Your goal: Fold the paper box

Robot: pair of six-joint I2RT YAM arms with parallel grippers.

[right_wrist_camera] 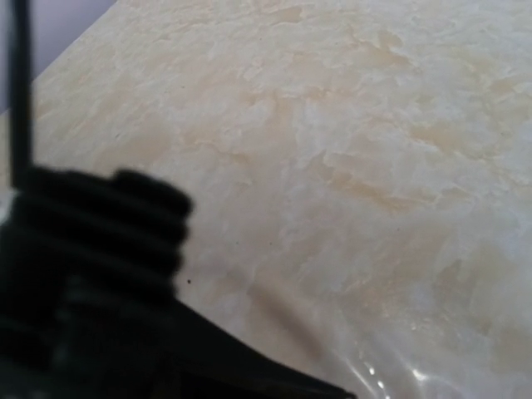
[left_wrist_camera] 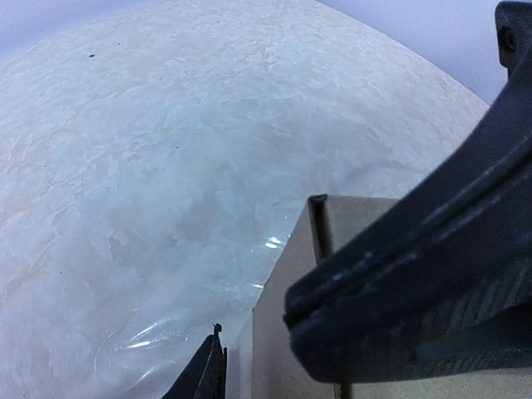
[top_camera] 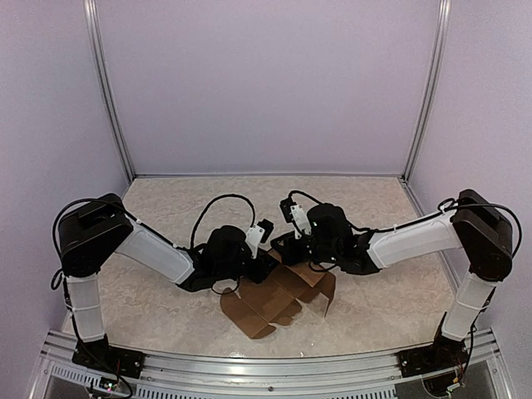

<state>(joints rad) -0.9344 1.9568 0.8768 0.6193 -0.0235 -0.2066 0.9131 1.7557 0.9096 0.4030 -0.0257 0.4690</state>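
Note:
The paper box (top_camera: 270, 303) is a brown cardboard sheet, partly folded, lying on the table in front of both arms. Its right side stands up as a raised flap. My left gripper (top_camera: 264, 264) is at the box's far left edge. In the left wrist view an upright cardboard panel (left_wrist_camera: 287, 349) stands between the thin left fingertip (left_wrist_camera: 208, 374) and a broad dark finger (left_wrist_camera: 432, 283) that lies against it. My right gripper (top_camera: 287, 248) is at the box's far edge, close to the left one. The right wrist view shows only a dark blurred shape (right_wrist_camera: 91, 274) over the table, and the jaws do not show.
The marbled beige table (top_camera: 166, 216) is walled by pale purple panels with metal corner posts (top_camera: 108, 91). A metal rail (top_camera: 266, 370) runs along the near edge. Black cables (top_camera: 218, 204) loop above both wrists.

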